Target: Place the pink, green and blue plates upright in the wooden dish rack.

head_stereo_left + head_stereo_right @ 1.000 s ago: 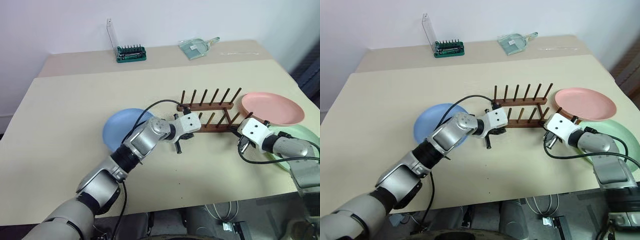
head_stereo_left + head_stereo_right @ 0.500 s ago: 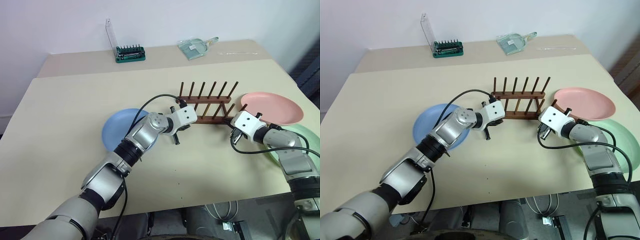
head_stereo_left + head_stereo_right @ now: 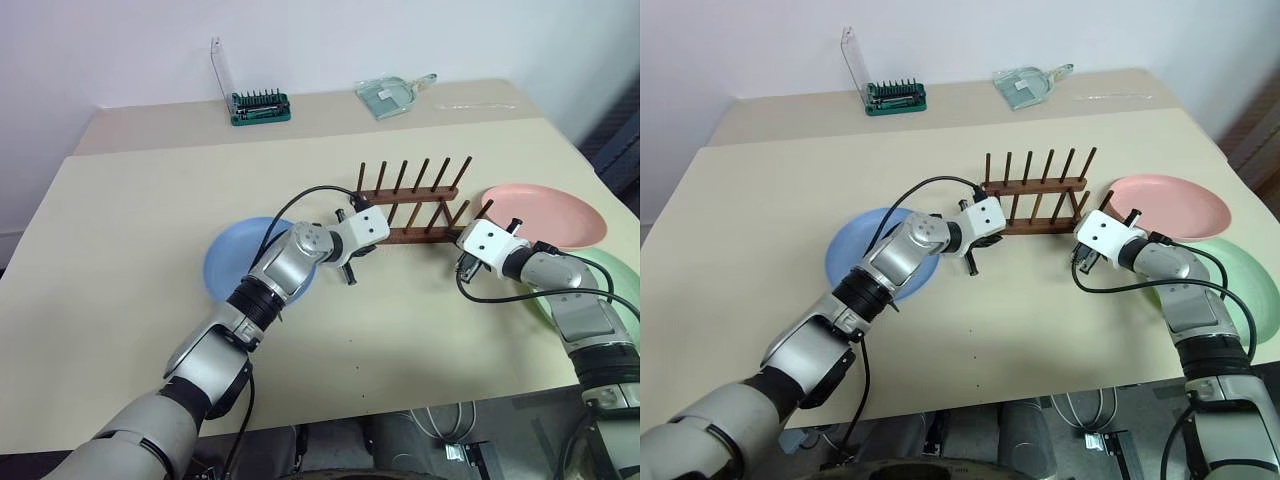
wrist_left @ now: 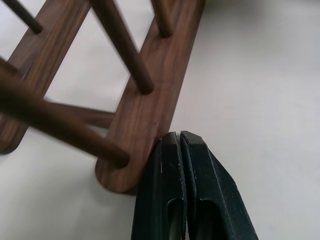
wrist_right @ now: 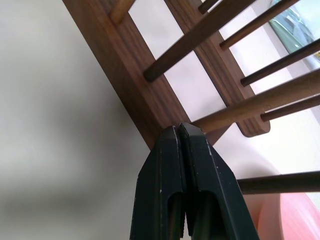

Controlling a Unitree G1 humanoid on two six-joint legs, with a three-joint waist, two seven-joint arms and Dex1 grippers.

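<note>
No plates racked yet: my left gripper (image 4: pixel 180 137) and right gripper (image 5: pixel 179 129), fingers together, press the wooden dish rack (image 3: pixel 412 208) near rail; pink plate (image 3: pixel 545 214), green plate (image 3: pixel 612 285), blue plate (image 3: pixel 240 260) lie flat.

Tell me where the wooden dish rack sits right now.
In the head views the wooden dish rack stands empty near the table's middle, between the left gripper and right gripper, both shut against its near rail; the pink plate lies just to its right.
</note>
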